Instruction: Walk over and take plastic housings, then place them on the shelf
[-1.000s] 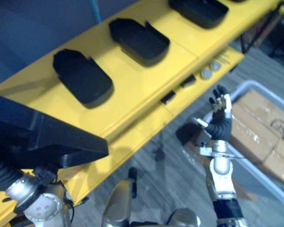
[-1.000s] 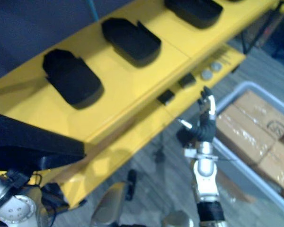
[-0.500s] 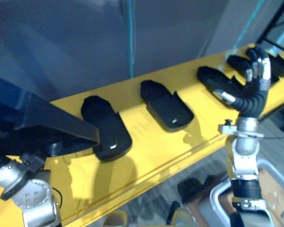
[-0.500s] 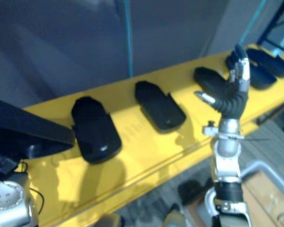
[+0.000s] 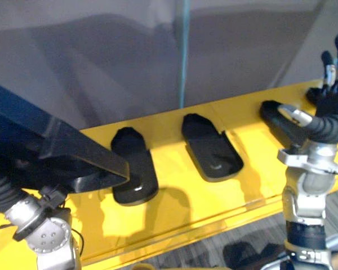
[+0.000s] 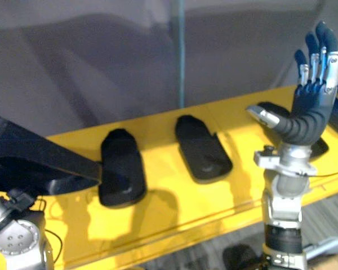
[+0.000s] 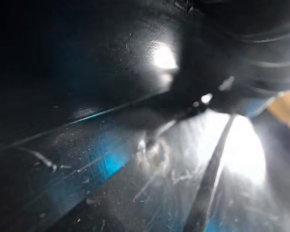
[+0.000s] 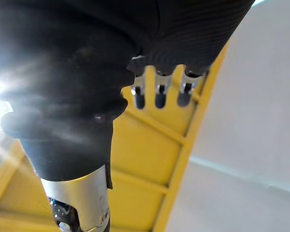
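Risk: broad black plastic housing (image 5: 50,152) on left hand (image 5: 3,194) (grip hidden, cannot tell) could ram black oval housing (image 5: 134,166) just beyond that hand on yellow shelf (image 5: 174,197); right hand (image 6: 311,98) raised, spread.

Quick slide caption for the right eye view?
Right hand raised open near black housings lined along the yellow shelf.

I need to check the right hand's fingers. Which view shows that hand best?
The right eye view: the right hand shows whole, raised, with its fingers straight and its thumb apart. The left eye view cuts some fingers off at its edge. The right wrist view shows the cover, thumb and fingers from close.
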Robot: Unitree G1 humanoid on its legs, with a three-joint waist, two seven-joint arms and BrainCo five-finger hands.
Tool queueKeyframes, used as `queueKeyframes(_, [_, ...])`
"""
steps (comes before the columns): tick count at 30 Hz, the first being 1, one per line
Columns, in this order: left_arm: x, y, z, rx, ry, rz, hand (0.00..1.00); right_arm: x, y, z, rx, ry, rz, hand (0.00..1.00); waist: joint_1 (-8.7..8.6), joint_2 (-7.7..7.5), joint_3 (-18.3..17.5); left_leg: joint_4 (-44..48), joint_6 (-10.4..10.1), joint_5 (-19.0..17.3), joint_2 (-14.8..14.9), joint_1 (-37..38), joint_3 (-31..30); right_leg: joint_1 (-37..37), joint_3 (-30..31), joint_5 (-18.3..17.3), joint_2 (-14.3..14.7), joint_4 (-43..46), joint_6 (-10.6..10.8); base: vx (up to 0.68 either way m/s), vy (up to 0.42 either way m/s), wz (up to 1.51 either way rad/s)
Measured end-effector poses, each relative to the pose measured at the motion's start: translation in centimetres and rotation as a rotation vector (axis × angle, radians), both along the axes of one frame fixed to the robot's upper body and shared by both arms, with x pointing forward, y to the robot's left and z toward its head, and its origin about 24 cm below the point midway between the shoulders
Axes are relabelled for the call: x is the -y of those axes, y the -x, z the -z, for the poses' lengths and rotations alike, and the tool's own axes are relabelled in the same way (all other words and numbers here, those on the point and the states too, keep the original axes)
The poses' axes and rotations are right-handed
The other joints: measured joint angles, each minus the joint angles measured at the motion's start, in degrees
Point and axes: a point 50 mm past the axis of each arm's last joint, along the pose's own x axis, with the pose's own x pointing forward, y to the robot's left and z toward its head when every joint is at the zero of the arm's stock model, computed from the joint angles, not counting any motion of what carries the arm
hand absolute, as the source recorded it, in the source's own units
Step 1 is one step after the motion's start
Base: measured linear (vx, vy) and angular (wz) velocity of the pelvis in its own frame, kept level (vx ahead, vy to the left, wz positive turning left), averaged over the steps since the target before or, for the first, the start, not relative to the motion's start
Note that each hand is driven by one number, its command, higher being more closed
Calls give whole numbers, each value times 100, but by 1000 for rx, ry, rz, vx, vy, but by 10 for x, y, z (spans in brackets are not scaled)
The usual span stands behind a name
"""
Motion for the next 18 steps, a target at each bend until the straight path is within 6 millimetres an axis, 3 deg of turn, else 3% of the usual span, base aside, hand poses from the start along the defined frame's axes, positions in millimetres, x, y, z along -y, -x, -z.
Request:
queueKeyframes(2, [-16,13,-6,-72,-70,-141,100,8,4,3,-19,-18,64,0,62,-13,-8,-98,2,64,-11,-7,2,28,-66,14,4,-70,28,-49,-27,17])
queueKeyframes(6, [-69,31,-7,-331,-104,-380,100,57,20,21,-102,-172,399,0,55,30,-62,-277,26,114,-60,-13,183,85,-64,92,1,-313,150,-67,-9,3])
queueKeyframes(11, [-132,32,24,-648,69,-458,100,107,56,43,-84,-353,883,0,-56,166,-207,-283,38,110,-95,-14,564,-106,223,245,-13,-376,229,8,32,-29])
queueKeyframes(14, [-162,26,36,-868,115,-417,100,140,79,77,-207,-438,1119,0,-207,191,-303,-288,37,110,-97,-11,872,-255,427,255,-14,-360,232,32,20,-32])
queueKeyframes(16, [-179,7,48,-1014,177,-313,100,164,101,107,-333,-495,1264,0,-307,230,-320,-287,36,109,-110,-9,1120,-366,581,259,5,-334,235,14,8,-33])
queueKeyframes(18, [-187,-6,55,-1114,211,-241,100,175,111,137,-470,-557,1324,0,-370,269,-326,-291,37,109,-123,4,1301,-433,712,282,30,-343,227,-12,-1,-31])
